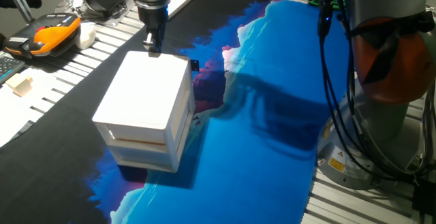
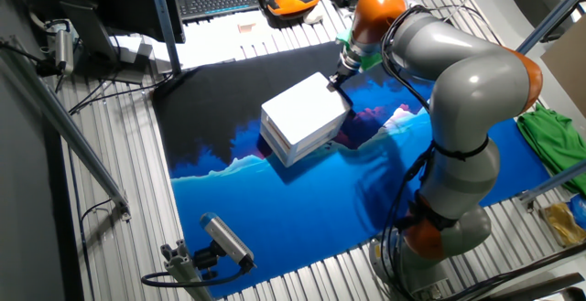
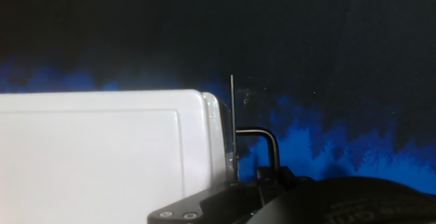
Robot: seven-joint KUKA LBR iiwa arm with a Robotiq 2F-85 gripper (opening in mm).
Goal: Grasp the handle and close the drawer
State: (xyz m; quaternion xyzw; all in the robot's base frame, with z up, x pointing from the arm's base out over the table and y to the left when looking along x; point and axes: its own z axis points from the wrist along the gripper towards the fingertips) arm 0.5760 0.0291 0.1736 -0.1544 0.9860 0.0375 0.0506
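Now at the grasp step: pincer (image 1: 152,45) beside dark handle (image 3: 261,146) of drawer (image 1: 146,132), opening not discernible; next, push.

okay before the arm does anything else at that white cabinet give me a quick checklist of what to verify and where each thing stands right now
1. Gripper at the far edge of the cabinet: ok.
2. Black handle right by the fingers in the hand view: ok.
3. Fingers closed on the handle: cannot tell if they are shut, or if the handle is between them.
4. Drawer fully shut: cannot tell, though the hand view shows its front nearly flush.
5. Cabinet flat on the blue mat: ok.
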